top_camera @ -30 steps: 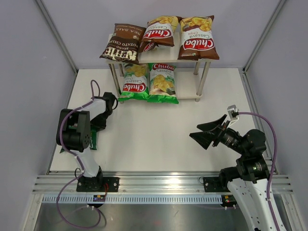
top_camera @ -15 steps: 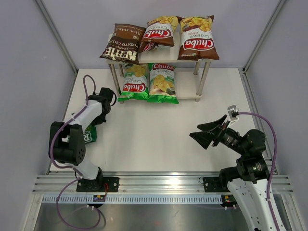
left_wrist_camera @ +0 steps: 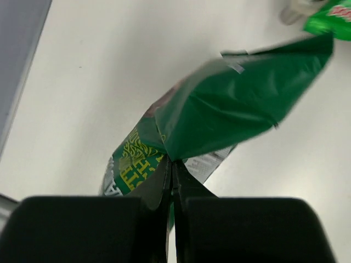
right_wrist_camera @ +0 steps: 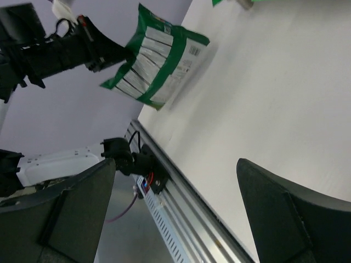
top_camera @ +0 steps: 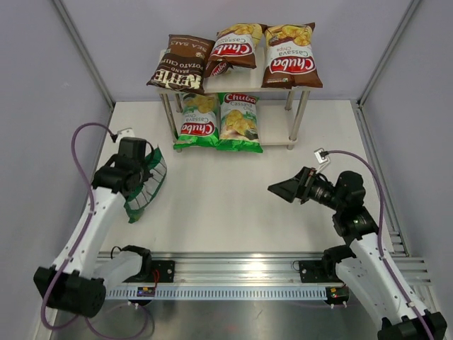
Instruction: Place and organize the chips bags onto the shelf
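Left hand (left_wrist_camera: pixel 171 167) clamped on green bag's (left_wrist_camera: pixel 236 107) edge, bag dangling off the counter (top_camera: pixel 233 191); shelf (top_camera: pixel 280 139) lies ahead-right (lower board's right end bare); right hand (top_camera: pixel 286 190) apart.

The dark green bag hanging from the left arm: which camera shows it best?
The right wrist view: the whole bag hangs unobstructed from the left pincer, white-printed back showing. The top external view sees it foreshortened beside the arm; the left wrist view shows only a blurred, partial close-up from the pinched end.
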Controlling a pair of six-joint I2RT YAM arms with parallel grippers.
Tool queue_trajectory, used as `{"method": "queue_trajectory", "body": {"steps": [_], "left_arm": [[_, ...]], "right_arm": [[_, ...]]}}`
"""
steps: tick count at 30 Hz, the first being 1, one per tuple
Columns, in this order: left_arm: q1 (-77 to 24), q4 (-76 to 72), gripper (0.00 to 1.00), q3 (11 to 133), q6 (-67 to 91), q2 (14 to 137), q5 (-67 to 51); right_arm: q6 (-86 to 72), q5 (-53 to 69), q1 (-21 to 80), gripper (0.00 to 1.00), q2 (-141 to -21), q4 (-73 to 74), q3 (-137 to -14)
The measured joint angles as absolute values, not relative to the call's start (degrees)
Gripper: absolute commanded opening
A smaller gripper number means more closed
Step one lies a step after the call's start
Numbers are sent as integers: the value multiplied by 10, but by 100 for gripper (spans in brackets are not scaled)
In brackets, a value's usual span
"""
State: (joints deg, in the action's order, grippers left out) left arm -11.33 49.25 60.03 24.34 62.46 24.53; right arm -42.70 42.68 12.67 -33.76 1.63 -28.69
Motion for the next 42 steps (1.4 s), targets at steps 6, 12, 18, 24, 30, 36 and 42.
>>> {"method": "queue_trajectory", "body": {"steps": [6, 12, 18, 24, 30, 36, 42], "left_arm": [[-164, 495, 0, 575, 317, 491, 211], [-178, 483, 0, 574, 356, 430, 148], [-212, 450, 0, 552, 407, 405, 91], [-262, 397, 0, 504, 503, 331, 96], [-319, 328, 0, 464, 592, 319, 141], [-392, 299, 0, 455, 660, 332, 219], [-457, 274, 0, 472, 696, 385, 283]], "right_arm": [[-391, 322, 307, 100, -440, 31, -339], [-344, 197, 459, 99, -537, 27, -421], [-362, 104, 500, 100, -637, 4, -462], [-340, -21, 653, 99, -722, 8, -538], [-297, -166, 753, 99, -757, 0, -588], [-194, -301, 812, 99, -806, -16, -621], [-87, -370, 824, 99, -833, -26, -634]]}}
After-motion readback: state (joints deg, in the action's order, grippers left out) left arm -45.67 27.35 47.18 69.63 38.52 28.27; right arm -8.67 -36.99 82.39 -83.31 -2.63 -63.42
